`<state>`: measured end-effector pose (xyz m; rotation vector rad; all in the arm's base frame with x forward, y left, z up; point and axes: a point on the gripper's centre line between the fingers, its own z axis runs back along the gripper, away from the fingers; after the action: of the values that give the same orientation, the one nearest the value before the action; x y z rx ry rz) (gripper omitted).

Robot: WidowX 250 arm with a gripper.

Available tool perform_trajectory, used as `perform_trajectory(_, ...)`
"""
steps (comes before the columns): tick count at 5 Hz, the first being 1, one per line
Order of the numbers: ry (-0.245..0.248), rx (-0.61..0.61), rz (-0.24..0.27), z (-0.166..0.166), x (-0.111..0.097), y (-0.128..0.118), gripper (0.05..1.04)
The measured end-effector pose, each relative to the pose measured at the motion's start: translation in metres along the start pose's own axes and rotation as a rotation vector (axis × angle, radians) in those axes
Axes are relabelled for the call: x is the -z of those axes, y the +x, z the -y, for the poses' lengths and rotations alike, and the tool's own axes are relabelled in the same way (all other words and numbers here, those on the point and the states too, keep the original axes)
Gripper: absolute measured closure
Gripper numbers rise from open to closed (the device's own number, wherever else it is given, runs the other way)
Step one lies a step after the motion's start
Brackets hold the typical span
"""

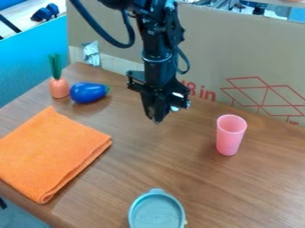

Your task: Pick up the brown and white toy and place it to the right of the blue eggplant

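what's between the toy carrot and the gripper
In the camera view, the blue toy eggplant lies there, close beside the toy carrot, then wooden tabletop towards the gripper.

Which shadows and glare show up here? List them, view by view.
Camera view: a dark shadow under the blue toy eggplant, another along the orange cloth's lower right edge, a faint one beside the pink cup; bright glints on the silver foil.

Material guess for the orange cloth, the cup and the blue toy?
Orange cloth: likely microfiber or terry, matte; soft folded edges.
Pink cup: probably plastic, smooth; looks slightly translucent.
Blue toy: glossy highlights suggest hard plastic; painted wood possible.
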<state>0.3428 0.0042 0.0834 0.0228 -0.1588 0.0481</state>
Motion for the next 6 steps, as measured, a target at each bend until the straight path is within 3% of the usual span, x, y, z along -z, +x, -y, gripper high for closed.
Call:
perform_trajectory(1,0.008,-0.051,0.029,-0.014,-0.005,0.023,0.908)
perform_trajectory(2,0.064,-0.115,0.000,-0.041,0.003,0.036,0.908)
perform_trajectory(3,0.101,-0.179,-0.025,-0.068,0.006,0.038,0.908)
perform_trajectory(5,0.129,-0.284,-0.136,-0.103,0.037,0.029,0.908)
perform_trajectory(6,0.141,-0.297,-0.142,-0.108,0.047,0.030,0.908)
